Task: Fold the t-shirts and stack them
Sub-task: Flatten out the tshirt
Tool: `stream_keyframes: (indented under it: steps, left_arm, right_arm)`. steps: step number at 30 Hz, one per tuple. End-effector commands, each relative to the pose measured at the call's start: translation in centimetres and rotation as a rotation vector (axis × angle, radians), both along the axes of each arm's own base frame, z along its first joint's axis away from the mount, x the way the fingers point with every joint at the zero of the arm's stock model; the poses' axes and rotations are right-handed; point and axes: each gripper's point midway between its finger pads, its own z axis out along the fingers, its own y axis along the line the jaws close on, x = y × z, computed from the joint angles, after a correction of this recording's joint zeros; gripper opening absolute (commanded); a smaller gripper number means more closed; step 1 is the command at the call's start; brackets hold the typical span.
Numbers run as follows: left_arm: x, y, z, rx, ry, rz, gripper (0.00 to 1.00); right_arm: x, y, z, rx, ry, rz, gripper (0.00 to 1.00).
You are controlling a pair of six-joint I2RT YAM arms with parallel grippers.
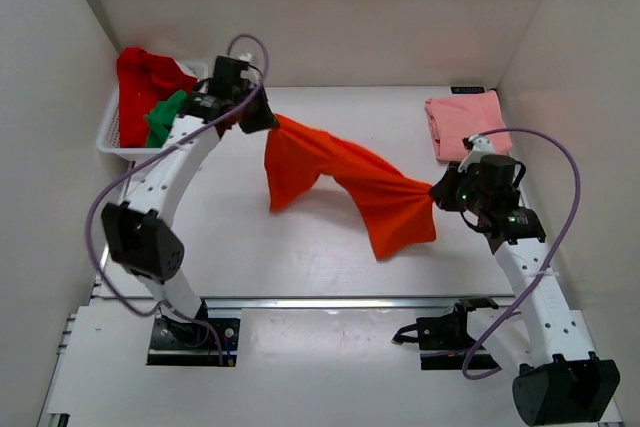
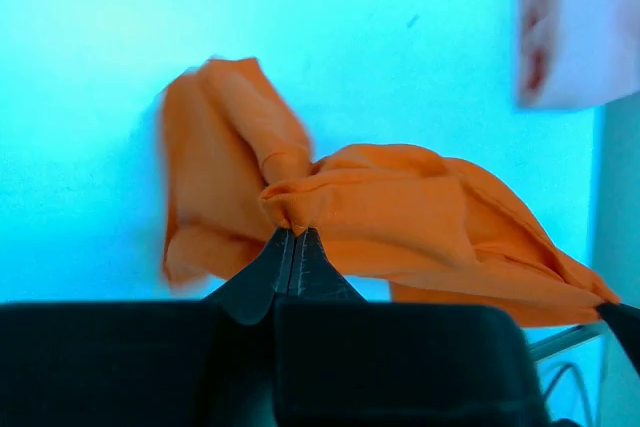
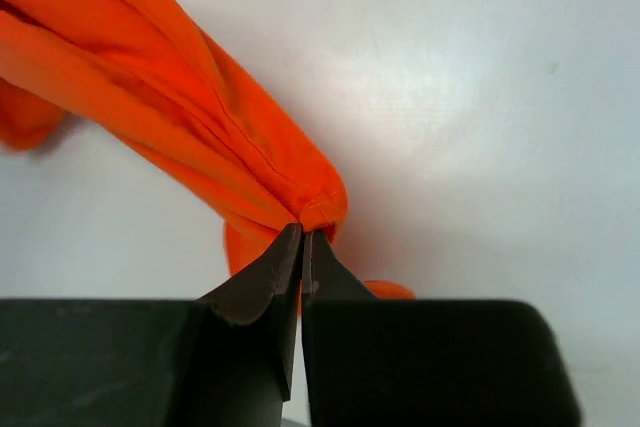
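Surveying from the table (image 1: 320, 277) down, we note the orange shirt (image 1: 380, 197) slung between both arms over its middle, sagging in two bunched lobes; whether the low folds touch the surface we cannot tell. Pink shirt (image 1: 462, 125) lies folded at far right. Basket (image 1: 110, 144) at far left holds the red shirt (image 1: 140, 77) and green shirt (image 1: 163, 119), both unfolded. Left gripper (image 1: 260, 119) is clenched on one gathered edge of the orange shirt, beside the basket. Right gripper (image 1: 442, 192) is pinched on the opposite edge. We judge the step to be spreading the orange shirt for folding. Next, we think, the arms should draw apart until the cloth is taut, then lower it flat.
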Motion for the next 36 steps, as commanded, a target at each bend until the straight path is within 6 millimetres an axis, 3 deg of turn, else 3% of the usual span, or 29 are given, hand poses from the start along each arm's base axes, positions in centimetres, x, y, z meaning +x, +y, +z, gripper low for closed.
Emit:
stream_keyframes:
  steps: [1,2,4,7,9,11,13,14,18,19,20,21,22,23,24,25,33,36]
  left_arm:
    - [-2.0,2.4,10.3,-0.091,-0.196,0.036,0.00]
    - [-2.5,2.7,11.7,-0.100,-0.228,0.029,0.00]
    - [-3.2,3.0,12.5,-0.103,-0.242,0.030,0.00]
    - [-4.8,3.3,11.1,-0.097,-0.177,0.001,0.00]
    - [-5.9,3.2,11.5,-0.104,-0.186,-0.011,0.00]
    - [-6.3,4.1,11.8,-0.118,-0.223,0.017,0.00]
    - [-6.2,4.2,11.1,-0.126,-0.218,0.022,0.00]
    - [-5.9,4.1,10.2,-0.121,-0.204,0.020,0.00]
    - [-4.6,1.8,2.5,-0.054,-0.041,-0.032,0.05]
    - [-4.8,1.6,-0.5,-0.036,0.033,-0.042,0.12]
    - [-4.8,1.0,-1.5,-0.048,0.045,-0.066,0.18]
    - [-4.9,0.7,-3.6,-0.058,0.083,-0.063,0.31]
    - [-5.7,0.4,-5.3,-0.057,0.120,-0.076,0.33]
    - [-5.5,0.1,-5.7,-0.065,0.109,-0.079,0.32]
    - [-6.0,-0.1,-6.6,-0.060,0.123,-0.074,0.11]
    - [-6.2,-0.1,-7.1,-0.054,0.127,-0.073,0.00]
    - [-5.9,0.4,-8.4,-0.033,0.131,-0.064,0.00]
    - [-4.7,0.8,-9.4,-0.017,0.122,-0.050,0.28]
  right_arm:
    - [2.1,-0.3,7.0,0.042,-0.219,-0.021,0.00]
    - [2.0,-0.1,8.9,0.051,-0.262,-0.015,0.00]
    - [2.0,-0.1,10.3,0.054,-0.281,-0.016,0.00]
    - [1.4,0.6,9.9,0.045,-0.215,0.017,0.00]
    - [0.6,1.1,10.1,0.048,-0.222,0.025,0.00]
    - [-0.1,1.4,10.5,0.058,-0.237,0.030,0.01]
    - [-0.4,1.1,9.4,0.057,-0.189,0.035,0.00]
    - [-0.1,0.7,7.9,0.050,-0.145,0.035,0.00]
    - [0.1,1.7,4.1,0.069,-0.060,0.069,0.00]
    - [0.0,2.1,2.9,0.068,-0.033,0.067,0.00]
    - [-0.2,2.5,2.0,0.063,-0.018,0.084,0.00]
    - [-0.1,2.6,1.4,0.064,-0.005,0.086,0.00]
    - [-0.1,2.8,0.7,0.066,0.010,0.094,0.00]
    - [-0.2,3.0,-0.2,0.069,0.030,0.098,0.00]
    - [-0.4,3.0,-1.0,0.070,0.051,0.103,0.00]
    - [-0.3,3.0,-1.1,0.071,0.048,0.102,0.00]
    - [-0.4,2.9,-3.1,0.079,0.078,0.101,0.00]
    - [-0.3,2.8,-3.3,0.084,0.076,0.096,0.00]
